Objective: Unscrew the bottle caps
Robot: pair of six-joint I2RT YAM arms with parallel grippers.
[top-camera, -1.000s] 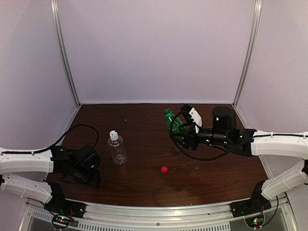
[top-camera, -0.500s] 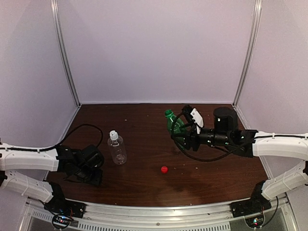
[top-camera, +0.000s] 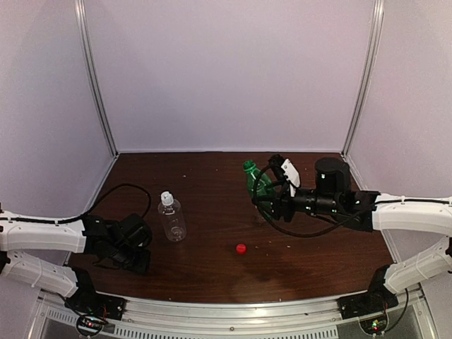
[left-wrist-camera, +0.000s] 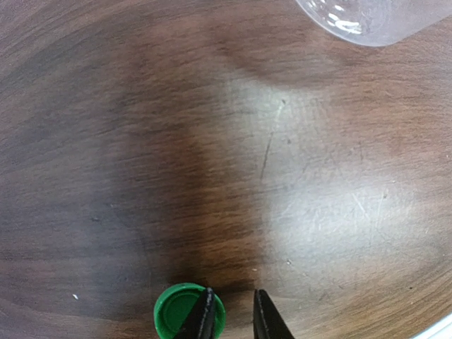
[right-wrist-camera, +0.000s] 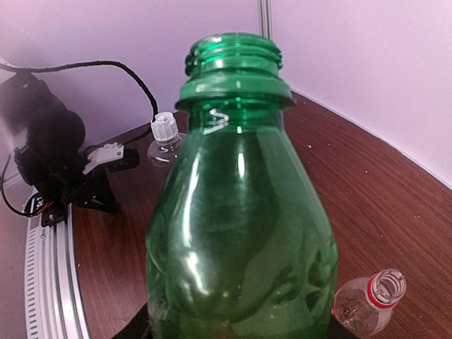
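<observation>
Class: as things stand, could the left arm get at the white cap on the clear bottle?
Likely yes: the left gripper sits close beside the clear bottle, with only bare table between, and the white cap on top is uncovered.

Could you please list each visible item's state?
Green plastic bottle: uncapped, gripped.
Right gripper: shut on it.
White-capped clear plastic bottle: capped.
Red-ringed clear plastic bottle: uncapped.
Round red plastic cap: off, loose.
Round green plastic cap: off, loose.
Left gripper: slightly open, empty.
</observation>
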